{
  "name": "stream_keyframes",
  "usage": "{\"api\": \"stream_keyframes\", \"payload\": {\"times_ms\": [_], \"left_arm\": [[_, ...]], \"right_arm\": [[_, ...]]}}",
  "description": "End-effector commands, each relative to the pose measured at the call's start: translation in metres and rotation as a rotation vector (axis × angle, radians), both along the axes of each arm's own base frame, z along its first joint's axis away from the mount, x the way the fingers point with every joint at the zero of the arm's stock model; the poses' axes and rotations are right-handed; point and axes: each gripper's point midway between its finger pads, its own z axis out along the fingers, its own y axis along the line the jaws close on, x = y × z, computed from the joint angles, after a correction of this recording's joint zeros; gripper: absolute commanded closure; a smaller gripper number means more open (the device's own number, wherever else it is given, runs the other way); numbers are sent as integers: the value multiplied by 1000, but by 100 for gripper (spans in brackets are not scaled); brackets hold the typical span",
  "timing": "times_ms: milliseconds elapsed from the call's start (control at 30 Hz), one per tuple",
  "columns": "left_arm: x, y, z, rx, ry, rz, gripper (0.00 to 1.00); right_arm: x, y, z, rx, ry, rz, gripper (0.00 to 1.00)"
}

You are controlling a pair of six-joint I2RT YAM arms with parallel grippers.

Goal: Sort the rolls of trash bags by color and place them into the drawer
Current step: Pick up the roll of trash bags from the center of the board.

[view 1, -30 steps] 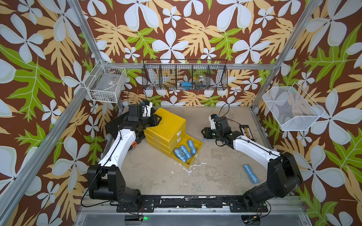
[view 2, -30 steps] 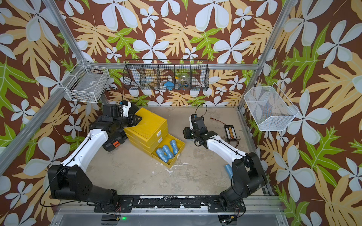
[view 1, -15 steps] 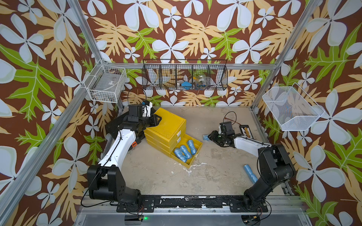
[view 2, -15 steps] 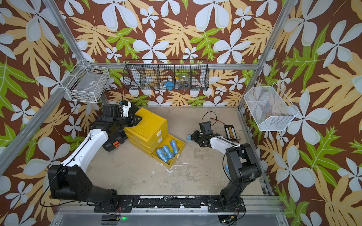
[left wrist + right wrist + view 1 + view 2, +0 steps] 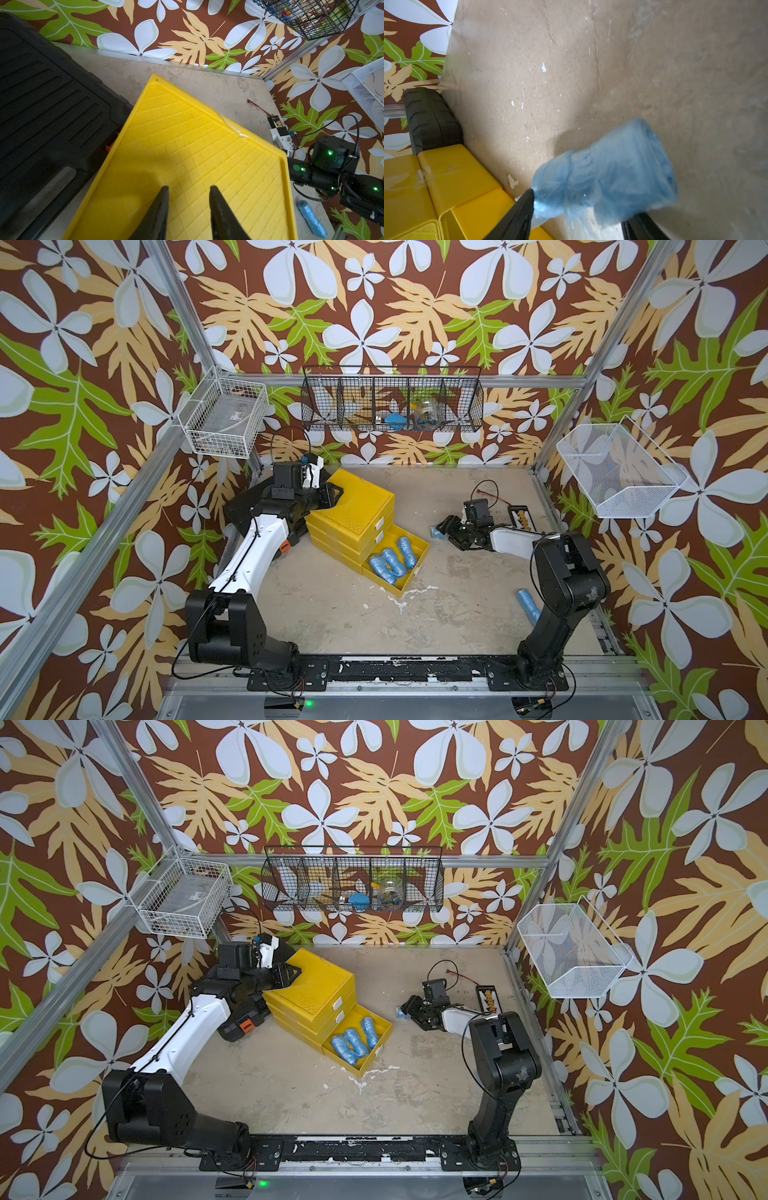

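Note:
The yellow drawer chest [image 5: 353,497] stands left of centre, its bottom drawer [image 5: 420,548] pulled out with three light blue rolls [image 5: 392,560] side by side in it. My left gripper [image 5: 188,187] hovers over the chest's ribbed top [image 5: 207,145], fingers part open with nothing between them. My right gripper [image 5: 442,529] is low over the table to the right of the drawer. Its jaws stand wide around the near end of a blurred light blue roll [image 5: 612,172], which lies loose between them. Another light blue roll [image 5: 527,603] lies by the right arm's base.
A flat black tool case [image 5: 41,93] lies against the chest's left side, under my left arm. A small black device [image 5: 519,517] with a red wire sits at the right wall. A black wire basket [image 5: 390,406] and white ones [image 5: 224,423] hang on the walls.
My right arm has folded back toward its base and dropped low to the table. Its jaws have widened around the blue roll. The left arm has not moved.

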Motion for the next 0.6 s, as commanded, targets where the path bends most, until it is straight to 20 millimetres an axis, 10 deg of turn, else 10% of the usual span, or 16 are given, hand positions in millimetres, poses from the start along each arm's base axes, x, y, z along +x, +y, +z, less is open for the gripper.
{"api": "stream_keyframes", "payload": {"times_ms": [0, 567], "left_arm": [[-8, 3, -20, 19, 79, 6, 63], [-9, 2, -18, 9, 79, 4, 63]], "right_arm": [[12, -4, 3, -7, -22, -39, 36], [25, -5, 2, -105, -90, 53, 84]]}}
